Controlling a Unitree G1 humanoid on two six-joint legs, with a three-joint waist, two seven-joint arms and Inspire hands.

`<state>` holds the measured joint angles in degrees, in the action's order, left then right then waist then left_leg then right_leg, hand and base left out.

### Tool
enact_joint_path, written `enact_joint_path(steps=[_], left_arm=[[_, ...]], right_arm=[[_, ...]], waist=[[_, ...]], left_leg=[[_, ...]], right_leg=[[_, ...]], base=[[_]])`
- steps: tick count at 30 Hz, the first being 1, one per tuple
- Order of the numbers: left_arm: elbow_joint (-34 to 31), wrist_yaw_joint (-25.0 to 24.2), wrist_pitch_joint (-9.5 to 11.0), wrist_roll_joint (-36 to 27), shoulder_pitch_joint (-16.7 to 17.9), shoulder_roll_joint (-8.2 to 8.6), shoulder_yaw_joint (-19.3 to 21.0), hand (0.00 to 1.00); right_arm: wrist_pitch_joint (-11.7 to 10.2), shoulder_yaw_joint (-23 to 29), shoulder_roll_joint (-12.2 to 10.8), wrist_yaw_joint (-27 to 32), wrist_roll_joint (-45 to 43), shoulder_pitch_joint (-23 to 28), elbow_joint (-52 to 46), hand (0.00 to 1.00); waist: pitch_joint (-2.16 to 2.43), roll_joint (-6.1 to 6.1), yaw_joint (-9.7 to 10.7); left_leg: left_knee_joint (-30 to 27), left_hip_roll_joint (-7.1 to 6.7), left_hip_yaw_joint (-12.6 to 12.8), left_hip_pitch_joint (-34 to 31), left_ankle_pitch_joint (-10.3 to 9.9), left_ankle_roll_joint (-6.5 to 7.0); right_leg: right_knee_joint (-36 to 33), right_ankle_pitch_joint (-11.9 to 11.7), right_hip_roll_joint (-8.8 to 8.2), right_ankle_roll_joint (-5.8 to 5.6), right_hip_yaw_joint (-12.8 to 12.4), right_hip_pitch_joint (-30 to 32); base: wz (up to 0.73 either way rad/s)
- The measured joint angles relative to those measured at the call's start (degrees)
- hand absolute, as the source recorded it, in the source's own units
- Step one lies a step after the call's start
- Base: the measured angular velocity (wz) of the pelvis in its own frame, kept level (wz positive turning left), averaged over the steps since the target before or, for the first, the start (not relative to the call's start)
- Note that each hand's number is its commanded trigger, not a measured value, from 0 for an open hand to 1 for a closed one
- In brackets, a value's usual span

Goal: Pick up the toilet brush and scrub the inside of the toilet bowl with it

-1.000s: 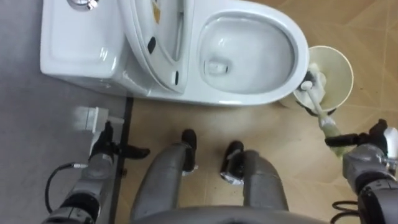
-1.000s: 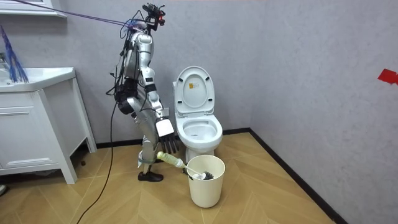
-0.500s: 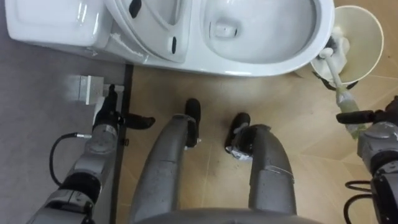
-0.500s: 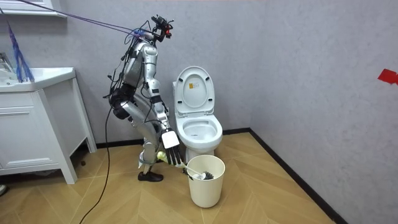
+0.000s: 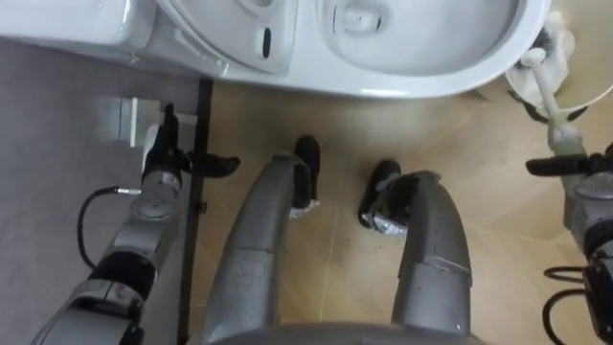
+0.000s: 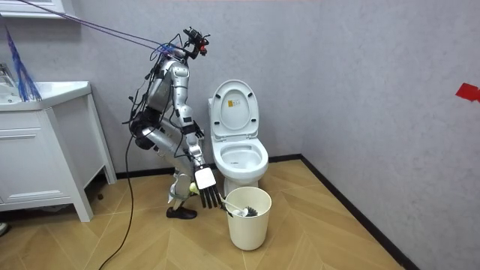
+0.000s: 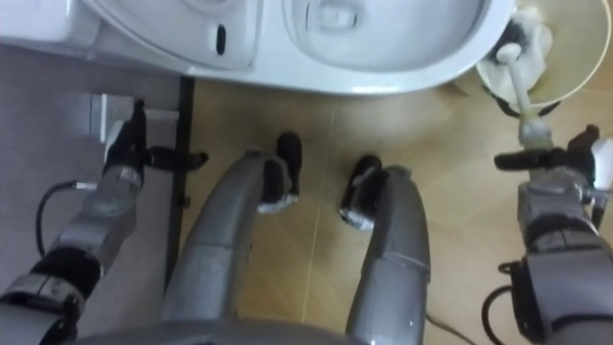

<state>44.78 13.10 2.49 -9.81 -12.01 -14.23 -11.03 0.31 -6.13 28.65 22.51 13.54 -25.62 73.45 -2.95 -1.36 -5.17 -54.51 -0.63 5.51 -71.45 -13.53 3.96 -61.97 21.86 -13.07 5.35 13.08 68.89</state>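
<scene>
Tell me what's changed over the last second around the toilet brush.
The robot bent further forward beside the toilet and its right hand came down to the handle of the brush that leans out of the bin, fingers straight, not yet closed round it. Brush, bin and toilet stayed put; the left hand stayed open at its side.

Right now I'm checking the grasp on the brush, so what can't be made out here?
Whether the right hand holds the brush: eye views, the hand's own back hides the contact.
Toilet and bucket: eye views, cut off by the top edge.
Brush head: room view, too small inside the bucket.
</scene>
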Motion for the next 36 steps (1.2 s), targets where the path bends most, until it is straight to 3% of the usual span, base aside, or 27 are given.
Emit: enact_joint_path(steps=[10, 11, 12, 13, 20, 33, 36], left_arm=[[-0.01, -0.02, 0.00, -0.01, 0.01, -0.83, -1.04, 0.00], [-0.04, -0.09, 0.00, 0.02, 0.05, -0.83, -1.25, 0.00], [-0.10, -0.12, 0.00, 0.02, 0.05, -0.84, -1.31, 0.00], [-0.51, -0.14, -0.01, 0.08, 0.09, -0.86, -1.38, 0.00], [-3.73, -0.25, -0.06, 0.33, 1.19, -1.02, -2.08, 0.00], [-5.60, -0.37, -0.74, -0.74, 2.00, -1.24, -2.80, 0.00], [-7.62, -0.37, -1.01, -1.04, 4.60, -2.25, -2.79, 0.00]], right_arm=[[-0.17, -4.08, 0.70, -2.27, 0.19, 0.21, 0.26, 0.00], [-0.17, -4.09, 0.93, -2.77, 0.15, 0.30, 0.34, 0.04], [-0.17, -4.12, 1.03, -2.81, 0.15, 0.41, 0.41, 0.46], [-0.19, -4.46, 1.29, -3.03, 0.15, 0.55, 0.78, 0.99], [0.38, -7.74, 1.48, -6.65, 0.27, 1.27, 2.52, 1.00], [1.05, -7.94, 1.50, -8.40, 2.21, 2.09, 2.51, 1.00], [1.06, -8.01, 1.53, -8.41, 3.29, 2.50, 2.47, 1.00]], waist=[[-0.01, -0.40, -0.22], [0.02, -0.58, -0.58], [0.02, -0.62, -0.69], [0.03, -0.64, -1.05], [0.01, -0.76, -2.38], [0.06, -0.86, -2.52], [0.15, -0.99, -2.29]], left_leg=[[-2.71, 0.15, 0.22, -1.11, -1.04, -0.51], [-2.76, 0.17, 0.23, -1.13, -1.05, -0.51], [-2.76, 0.17, 0.23, -1.14, -1.05, -0.51], [-2.76, 0.20, 0.29, -1.27, -1.05, -0.51], [-3.27, 0.81, 0.41, -2.26, -1.46, -0.49], [-5.67, 1.01, 0.37, -3.03, -2.81, -0.28], [-5.79, 1.07, 0.37, -3.00, -2.82, -0.26]], right_leg=[[-2.79, 1.09, -0.03, 0.44, -0.35, 1.28], [-2.79, 1.12, -0.02, 0.37, -0.36, 1.31], [-2.80, 1.14, -0.02, 0.32, -0.39, 1.36], [-2.85, 1.15, -0.02, 0.29, -0.50, 1.56], [-3.10, 1.11, 0.08, 0.59, -0.44, 2.52], [-4.79, 1.93, 0.01, 0.51, -0.59, 2.93], [-4.80, 1.93, 0.09, 0.50, -0.56, 2.82]], base=[[0.00], [-0.03], [-0.03], [0.00], [0.00], [0.00], [0.00]])
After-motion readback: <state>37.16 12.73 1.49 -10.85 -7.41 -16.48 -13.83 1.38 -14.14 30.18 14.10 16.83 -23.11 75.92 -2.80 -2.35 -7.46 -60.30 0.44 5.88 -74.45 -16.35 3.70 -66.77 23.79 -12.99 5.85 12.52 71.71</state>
